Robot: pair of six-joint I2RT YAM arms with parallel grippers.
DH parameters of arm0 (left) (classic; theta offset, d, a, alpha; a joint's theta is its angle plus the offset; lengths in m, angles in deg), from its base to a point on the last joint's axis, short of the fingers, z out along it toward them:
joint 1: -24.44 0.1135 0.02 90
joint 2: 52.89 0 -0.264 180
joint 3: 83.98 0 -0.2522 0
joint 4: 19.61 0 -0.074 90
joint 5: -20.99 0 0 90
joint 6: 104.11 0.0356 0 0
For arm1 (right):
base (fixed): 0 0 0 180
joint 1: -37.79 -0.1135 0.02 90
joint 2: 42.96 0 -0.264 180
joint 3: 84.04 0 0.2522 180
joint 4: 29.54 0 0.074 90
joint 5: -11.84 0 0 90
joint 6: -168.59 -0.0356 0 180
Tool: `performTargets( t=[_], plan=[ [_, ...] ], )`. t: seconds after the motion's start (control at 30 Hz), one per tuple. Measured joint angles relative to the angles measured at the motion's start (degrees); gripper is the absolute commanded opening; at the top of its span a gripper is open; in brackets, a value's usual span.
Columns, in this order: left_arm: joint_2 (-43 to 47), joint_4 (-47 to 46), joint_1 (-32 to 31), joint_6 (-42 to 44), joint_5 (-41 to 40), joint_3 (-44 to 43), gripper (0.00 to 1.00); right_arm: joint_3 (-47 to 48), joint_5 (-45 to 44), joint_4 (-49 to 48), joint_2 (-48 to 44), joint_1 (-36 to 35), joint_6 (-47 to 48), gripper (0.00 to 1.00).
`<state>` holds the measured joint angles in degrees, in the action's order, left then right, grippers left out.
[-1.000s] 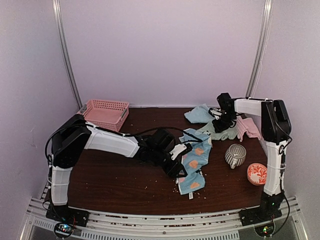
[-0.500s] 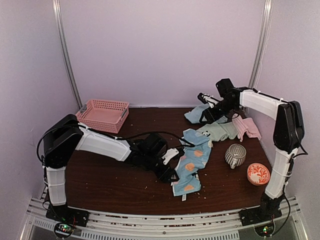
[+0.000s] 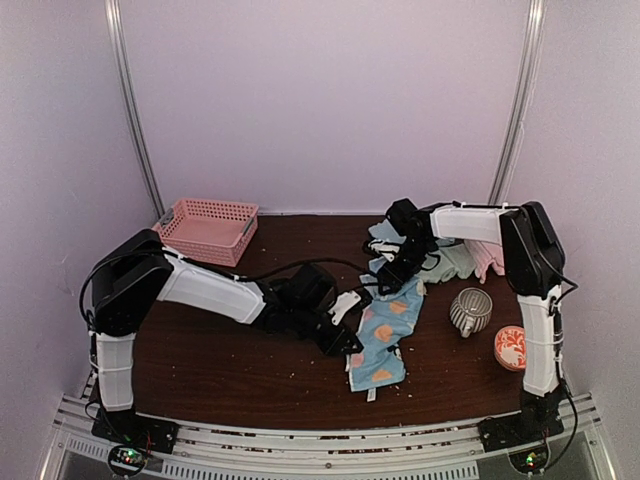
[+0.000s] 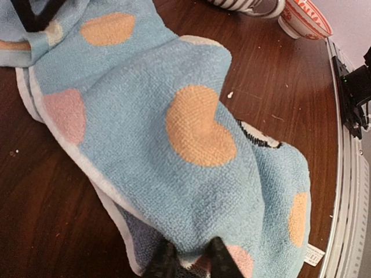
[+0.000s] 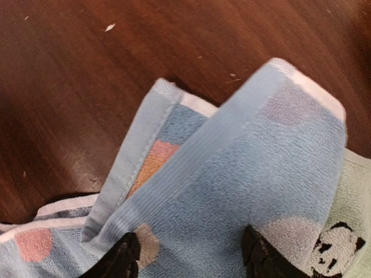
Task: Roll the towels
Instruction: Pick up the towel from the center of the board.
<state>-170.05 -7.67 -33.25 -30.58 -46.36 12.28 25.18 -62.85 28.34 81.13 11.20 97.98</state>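
Observation:
The light blue towel with pink-orange spots [image 3: 385,328] lies crumpled at the table's middle and fills the left wrist view [image 4: 174,116]. My left gripper [image 3: 340,336] [image 4: 191,263] is at its near left edge, shut on a raised fold of it. My right gripper [image 3: 396,272] [image 5: 191,258] hovers over the folded far end [image 5: 243,174], open, fingers [image 5: 120,258] wide on either side. Behind lie a plain light blue towel [image 3: 384,232], a sage green towel [image 3: 452,263] [image 5: 355,208] and a pink towel [image 3: 496,256].
A striped mug [image 3: 470,310] [image 4: 246,4] and a red patterned bowl [image 3: 512,348] [image 4: 304,18] stand right of the spotted towel. A pink basket [image 3: 208,226] sits at the back left. The metal rail [image 4: 348,174] runs along the table's near edge.
My right gripper left the green towel, swung left to the spotted towel's far end and opened. My left gripper closed on the towel's near edge fold.

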Motion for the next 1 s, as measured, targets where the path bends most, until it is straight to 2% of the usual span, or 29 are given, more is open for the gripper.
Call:
performTargets(
  t=[0.07, 0.17, 0.27, 0.4, 0.6, 0.63, 0.7, 0.77, 0.8, 0.83, 0.93, 1.0],
  plan=[
    [-0.42, -0.20, 0.00, -0.28, -0.15, 0.00, 0.00, 0.85, -1.95, 0.04, 0.00, -0.20, -0.31, 0.39],
    [-1.40, -0.26, 0.00, -0.42, -0.63, 0.00, 0.00, 2.62, -3.21, 0.28, 0.26, -0.44, -1.31, 0.15],
    [-1.68, -0.37, 0.07, -0.55, -1.90, 0.13, 0.00, 3.72, -2.99, 0.48, 0.44, -0.44, -1.73, 0.00],
    [-0.33, -2.12, 0.72, -1.44, -3.56, 2.91, 0.00, 5.88, -0.31, 1.46, 0.44, -0.44, -2.69, 0.00],
    [7.06, -2.93, 3.52, -2.58, -5.18, 11.28, 0.00, 9.79, 7.45, 1.77, -2.05, -0.42, -3.76, 0.00],
    [8.13, -2.97, 4.09, -2.67, -5.33, 12.04, 0.00, 10.43, 8.31, 1.66, -2.99, -0.42, -4.17, 0.04],
    [10.58, -3.50, 5.49, -2.89, -5.53, 13.79, 0.00, 11.19, 8.63, 1.38, -4.94, -0.44, -4.61, 0.29],
    [12.28, -4.17, 6.95, -3.17, -5.57, 15.06, 0.00, 11.80, 7.56, 1.09, -5.84, -0.48, -5.77, 0.46],
    [12.87, -4.33, 7.61, -3.37, -5.70, 15.45, 0.00, 12.33, 6.54, 0.98, -5.88, -0.50, -5.97, 0.51],
    [13.31, -4.44, 8.22, -3.54, -5.79, 15.65, 0.02, 12.74, 4.98, 0.83, -5.51, -0.50, -5.88, 0.55],
    [13.46, -4.83, 9.44, -4.09, -5.92, 15.72, 0.26, 13.18, 1.05, 0.59, -2.93, -0.50, -7.04, 0.60],
    [13.46, -5.05, 9.77, -5.22, -5.90, 15.76, 0.37, 13.18, -0.90, 0.61, -0.66, -0.48, -7.69, 0.62]
  ],
)
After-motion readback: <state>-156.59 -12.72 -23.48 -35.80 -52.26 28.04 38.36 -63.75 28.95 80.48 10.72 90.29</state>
